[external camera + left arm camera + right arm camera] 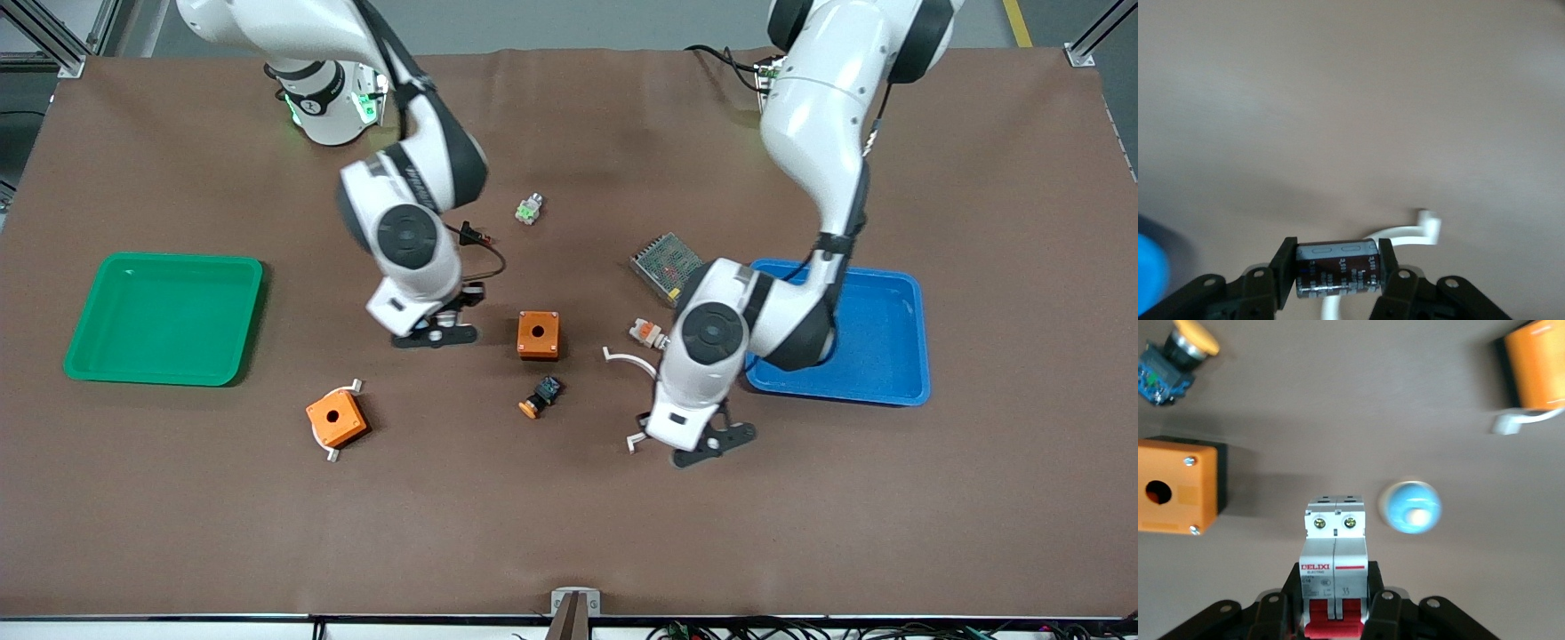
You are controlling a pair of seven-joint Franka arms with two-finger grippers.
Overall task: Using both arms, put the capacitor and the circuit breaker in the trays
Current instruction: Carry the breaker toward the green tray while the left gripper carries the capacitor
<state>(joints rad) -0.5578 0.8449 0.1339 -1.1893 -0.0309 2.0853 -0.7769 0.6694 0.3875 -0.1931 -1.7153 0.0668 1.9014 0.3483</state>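
My left gripper (711, 442) is over the mat between the black part with an orange cap and the blue tray. In the left wrist view, this gripper (1337, 275) is shut on the capacitor (1337, 265), a dark short cylinder with silver marks held crosswise between the fingers. My right gripper (436, 333) is over the mat beside the orange box with a hole. In the right wrist view, this gripper (1335, 603) is shut on the circuit breaker (1335, 560), a white block with a red switch end. Both parts are hidden in the front view.
A green tray (164, 317) lies at the right arm's end and a blue tray (880, 338) at the left arm's end. Between them are an orange box (539, 334), an orange-capped black part (540, 397), a bracketed orange box (336, 418), a white-orange part (647, 333), a white clip (622, 357) and a mesh unit (662, 262).
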